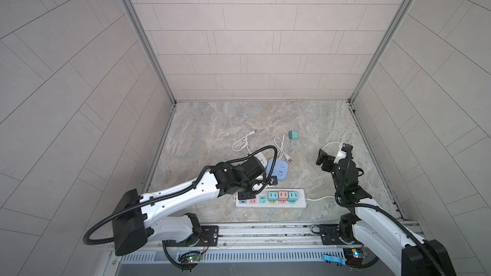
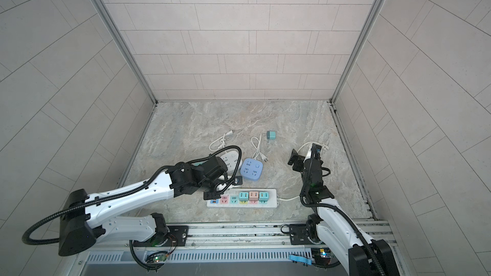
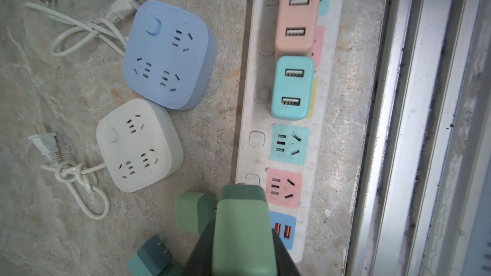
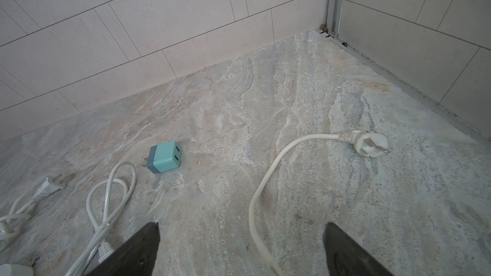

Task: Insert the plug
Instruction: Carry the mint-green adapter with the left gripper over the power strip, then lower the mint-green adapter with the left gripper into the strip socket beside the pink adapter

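Marbled grey counter (image 1: 239, 123), tiled walls (image 1: 265, 49). Left gripper (image 3: 240, 250) clamps sage-green cube plug (image 3: 243, 208) above long white power strip (image 3: 322, 139) at front edge, beside pink socket (image 3: 284, 188). Right gripper (image 4: 241, 232) gapes empty. Misaligned prongs would likely jam, shoving the unbraced strip.

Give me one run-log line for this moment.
left pincer: shut on green adapter | near pink socket on power strip | right pincer: open, empty | adapter: not inserted

No lettering, brand, number or sign can be read in any view. The long white plastic power strip (image 3: 255, 118) along the counter's front edge, the square blue socket block (image 3: 170, 54) and the square white socket block (image 3: 138, 144) show only slots and blank buttons.
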Available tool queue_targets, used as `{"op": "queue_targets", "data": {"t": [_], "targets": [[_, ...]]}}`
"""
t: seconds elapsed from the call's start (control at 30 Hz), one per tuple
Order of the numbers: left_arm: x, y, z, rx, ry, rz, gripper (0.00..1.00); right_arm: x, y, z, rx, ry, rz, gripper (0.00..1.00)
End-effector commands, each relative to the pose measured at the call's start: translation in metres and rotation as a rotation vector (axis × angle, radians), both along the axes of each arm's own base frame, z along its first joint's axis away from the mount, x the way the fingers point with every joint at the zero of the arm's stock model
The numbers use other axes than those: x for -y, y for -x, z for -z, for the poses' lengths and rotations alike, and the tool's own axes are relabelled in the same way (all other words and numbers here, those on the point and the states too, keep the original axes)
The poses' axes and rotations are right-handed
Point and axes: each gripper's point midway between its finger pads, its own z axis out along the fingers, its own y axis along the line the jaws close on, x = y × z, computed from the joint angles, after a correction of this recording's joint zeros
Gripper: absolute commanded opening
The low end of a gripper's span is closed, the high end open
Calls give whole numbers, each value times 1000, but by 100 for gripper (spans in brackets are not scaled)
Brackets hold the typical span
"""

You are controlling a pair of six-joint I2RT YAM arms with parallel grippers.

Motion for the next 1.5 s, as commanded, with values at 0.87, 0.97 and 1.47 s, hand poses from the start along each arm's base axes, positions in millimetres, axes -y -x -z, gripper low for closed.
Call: {"op": "queue_targets", "data": {"t": [0.87, 0.97, 1.47], "targets": [[34, 20, 44, -165, -266, 202, 0, -1, 0, -2, 11, -5, 6, 98], [36, 21, 48, -172, -278, 204, 0, -1, 0, -2, 11, -6, 6, 98], [42, 27, 54, -206, -280, 230, 0, -2, 0, -2, 11, -2, 4, 98]]}}
